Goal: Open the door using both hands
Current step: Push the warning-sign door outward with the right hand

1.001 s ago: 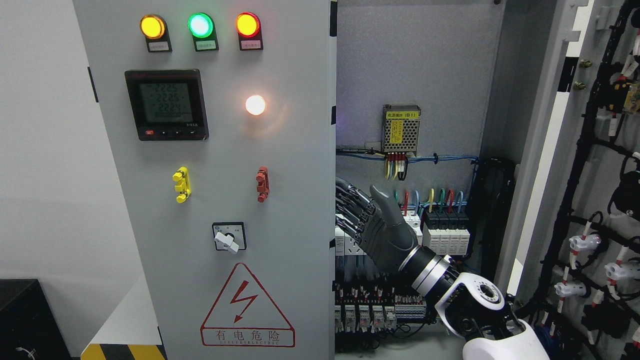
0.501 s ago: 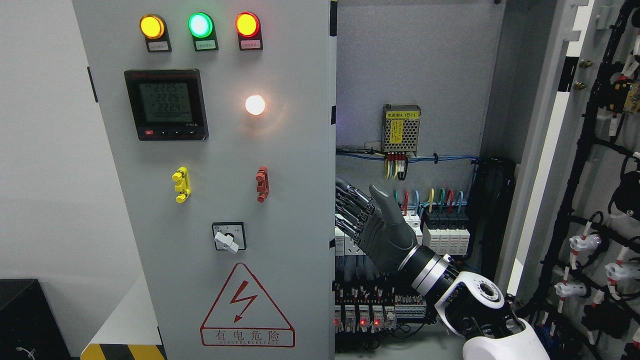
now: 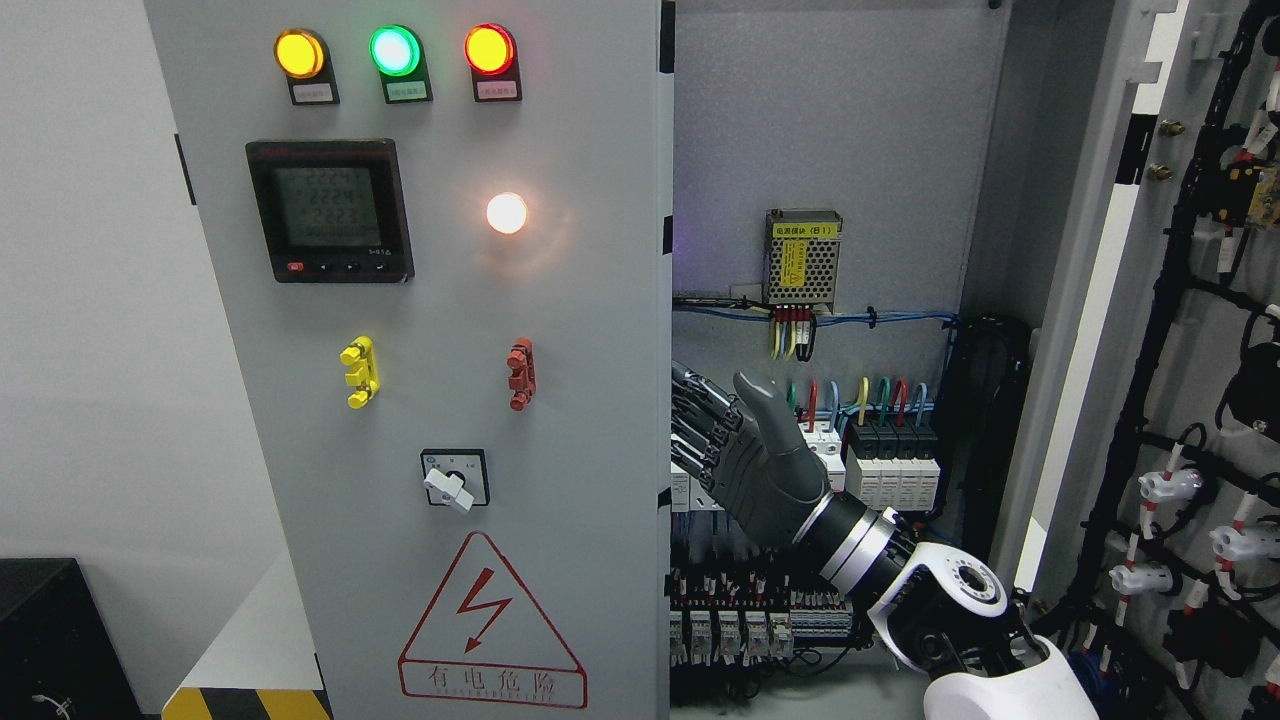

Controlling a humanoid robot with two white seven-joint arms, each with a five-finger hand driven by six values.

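The left door fills the left and middle of the frame, a grey panel whose right edge runs down the centre; it stands partly swung, its hinge side toward the left; behind its edge the cabinet interior opens across the centre right, grey-backed above and crowded with wiring below; the right door hangs wide open at the far right edge, its inner face strung with black cable looms and white connectors. The right hand comes up from the lower right on a white and silver forearm; its dark fingers reach toward the left door's edge, their tips hidden behind it, the thumb raised and apart; whether they grip the edge cannot be told. On the left door, from larger to smaller: a red warning triangle at the bottom, a black digital meter upper left, three indicator lamps along the top in yellow, green and red, a white lit lamp, a rotary switch, a yellow clip and a red clip. Inside, a small meshed power supply sits above a row of breakers.
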